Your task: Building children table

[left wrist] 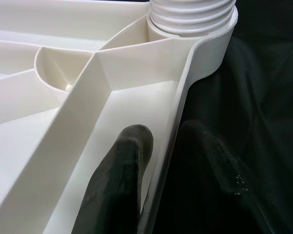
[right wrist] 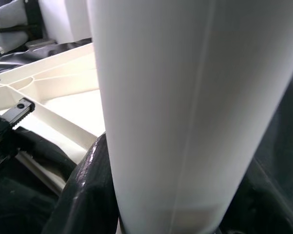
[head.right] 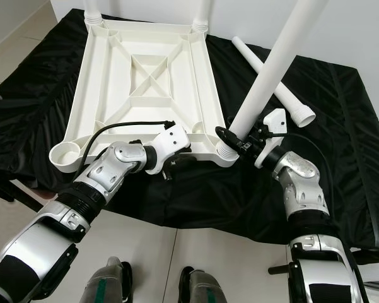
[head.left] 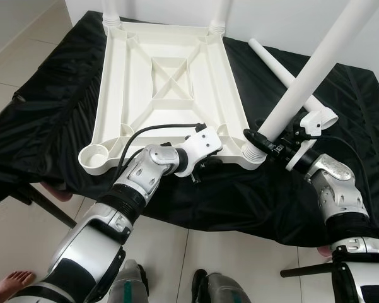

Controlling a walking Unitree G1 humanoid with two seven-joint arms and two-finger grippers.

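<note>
tabletop (head.left: 167, 82) upturned, near rim pinched by left end effector (left wrist: 158, 161), right end effector (head.right: 244, 140) clamping leg (head.right: 265, 79) at corner socket

No readable text, label, brand, number or sign on anything in view.

The tabletop (head.left: 167, 82) is lying upside down on the cloth (head.left: 44, 126) covering the worktop. Two legs (head.left: 111, 11) are standing in its far corners. A third leg (head.left: 315, 66) is leaning in the near right corner socket, and a loose leg (head.right: 268, 69) is lying on the cloth behind it, to the right of the tabletop. The near left socket (head.left: 94, 156) is sitting open.
</note>
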